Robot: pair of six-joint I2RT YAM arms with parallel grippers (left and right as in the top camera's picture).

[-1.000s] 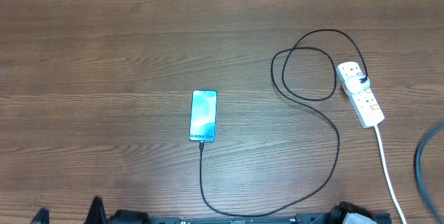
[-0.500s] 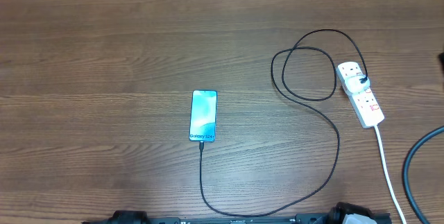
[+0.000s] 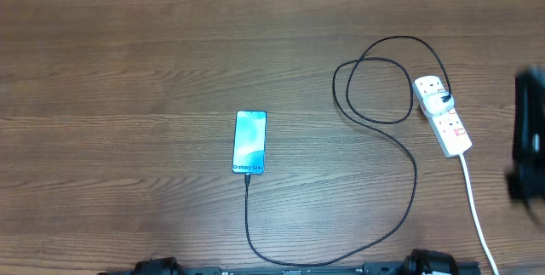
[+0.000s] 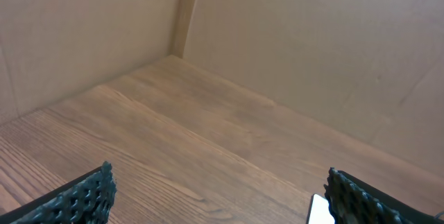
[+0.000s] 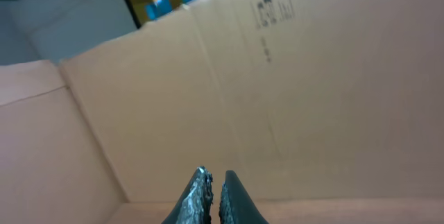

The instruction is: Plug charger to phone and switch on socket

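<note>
Right arm [image 3: 528,139] swung down the right edge, blurred

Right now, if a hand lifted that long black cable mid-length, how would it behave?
Probably floppy: the charger cable lies in loose curves, so it would sag. Its ends seem plugged into phone and socket, so lifting might drag the slim phone.

A brown wood-grain surface [image 3: 128,71] carries everything. A Galaxy S24+ phone [image 3: 249,142] lies flat and screen up near the middle. A thin black charger cable [image 3: 415,173] meets the phone's near end, curves along the near edge, climbs to the right and loops beside a white power strip [image 3: 443,115], ending on top of it. The strip's white cord [image 3: 473,207] trails off toward the near edge.
</note>
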